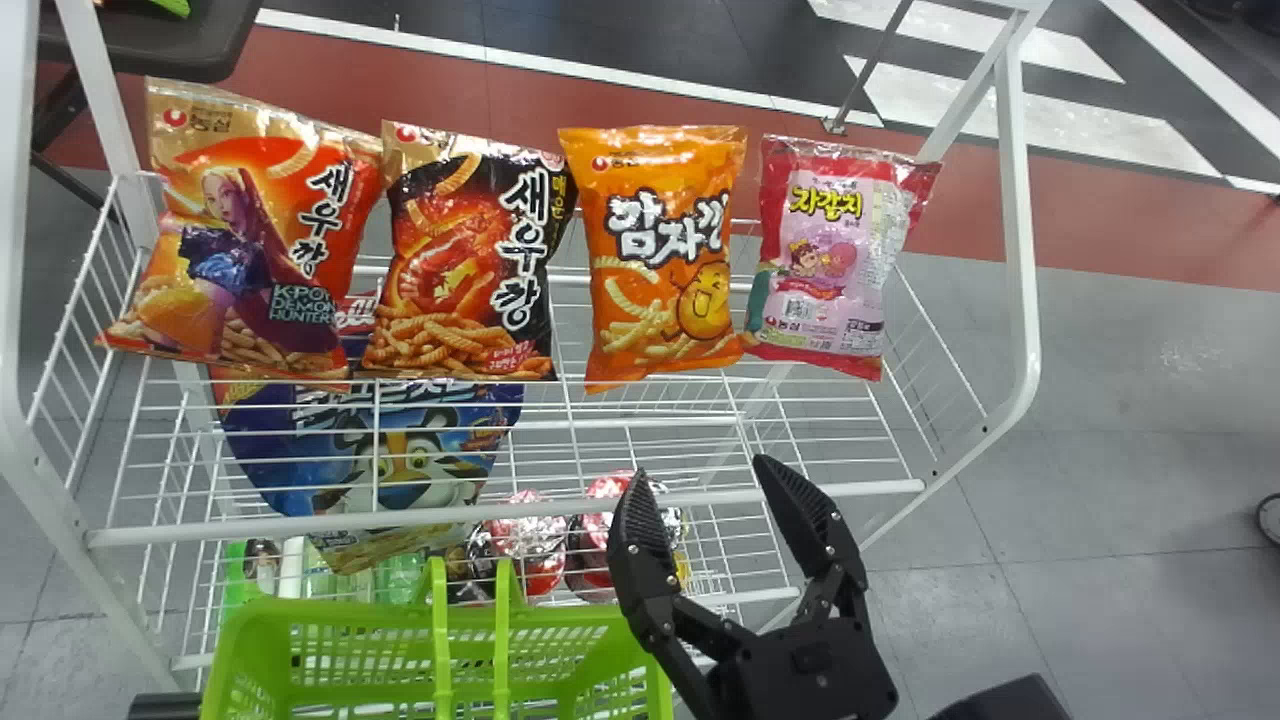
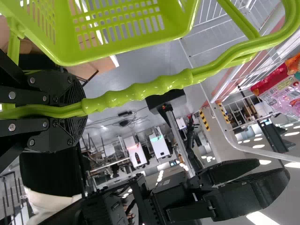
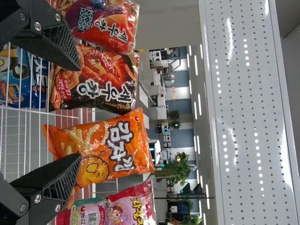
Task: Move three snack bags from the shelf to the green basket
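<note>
Closest, the green basket (image 1: 340,612) is hanging before the shelf's (image 1: 250,528) front edge, the left jaws (image 2: 85,110) gripping its handle (image 2: 154,88). Four snack bags (image 1: 470,270) are standing in a row between the shelf's left and right edges. The right jaws (image 1: 701,468) are hovering wide apart and empty over the front edge; the orange bag (image 1: 650,250) is standing beyond them, slightly left, long axis upright (the pink bag (image 1: 835,265) is sitting farther right).

The head view looked down on the snack bags (image 1: 660,270), the right wrist view faced them closer, the left met the basket handle (image 2: 138,91) close up.
</note>
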You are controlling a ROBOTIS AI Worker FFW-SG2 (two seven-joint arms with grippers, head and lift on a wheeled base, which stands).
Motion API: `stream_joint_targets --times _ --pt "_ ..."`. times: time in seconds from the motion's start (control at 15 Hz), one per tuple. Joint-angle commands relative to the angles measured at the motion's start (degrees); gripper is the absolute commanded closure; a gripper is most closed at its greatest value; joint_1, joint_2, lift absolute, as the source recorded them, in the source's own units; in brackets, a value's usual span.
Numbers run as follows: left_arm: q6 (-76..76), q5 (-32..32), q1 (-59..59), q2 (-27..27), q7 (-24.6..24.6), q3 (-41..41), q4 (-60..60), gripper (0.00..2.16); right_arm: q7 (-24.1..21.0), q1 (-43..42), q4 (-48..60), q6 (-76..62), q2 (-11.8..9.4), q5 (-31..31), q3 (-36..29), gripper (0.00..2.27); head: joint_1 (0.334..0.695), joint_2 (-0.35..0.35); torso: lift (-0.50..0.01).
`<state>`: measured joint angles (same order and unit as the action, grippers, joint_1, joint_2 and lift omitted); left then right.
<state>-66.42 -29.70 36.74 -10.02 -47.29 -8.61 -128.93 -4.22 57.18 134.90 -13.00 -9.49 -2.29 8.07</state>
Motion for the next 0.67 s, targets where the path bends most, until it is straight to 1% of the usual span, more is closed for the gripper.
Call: stream_joint_targets --times 0.0,0.6 --pt "0.2 0.0 0.0 0.0 0.1 0.0 0.1 1.72 0.0 -0.1 -0.1 0.0 0.0 0.0 0.0 0.18 0.695 -0.350 -0.048" --pt "0.9 -0.1 0.2 0.0 -0.1 -0.1 0.2 1.72 0.0 -0.4 -0.4 -0.2 0.0 0.0 0.2 0.18 0.695 -0.350 -0.048"
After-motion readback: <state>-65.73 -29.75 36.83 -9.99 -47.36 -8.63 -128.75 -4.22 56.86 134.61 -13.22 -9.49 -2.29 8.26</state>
